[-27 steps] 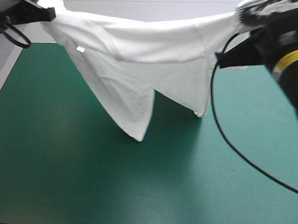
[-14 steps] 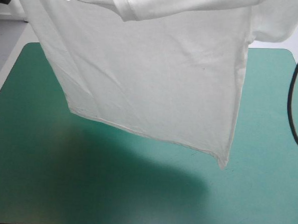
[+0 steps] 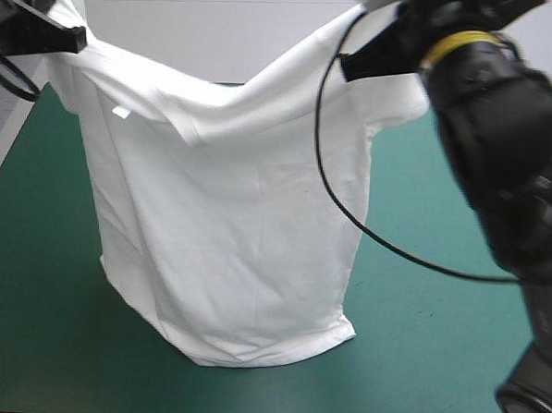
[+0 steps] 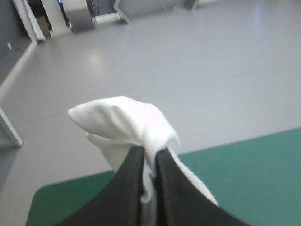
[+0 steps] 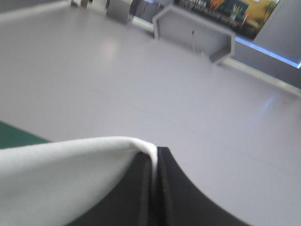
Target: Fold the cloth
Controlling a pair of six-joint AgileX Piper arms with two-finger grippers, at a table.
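The white T-shirt hangs as a wide sheet between my two raised grippers, its collar edge sagging in the middle. Its lower hem rests on the teal-green cover near the table's front edge. My left gripper is high over the far left corner, shut on a bunched shoulder of the T-shirt, with the cloth between the fingertips. My right gripper, over the far middle-right, is shut on the other shoulder, where a fold of the T-shirt runs into the gripper.
The teal-green cover shows on both sides of the hanging shirt and in front of it. My right arm's thick black body stands over the table's right side.
Earlier the shirt was stretched high above the table, then swung out spread toward the camera. Now it hangs lower with its hem on the cover, and the right arm has come in leftward.
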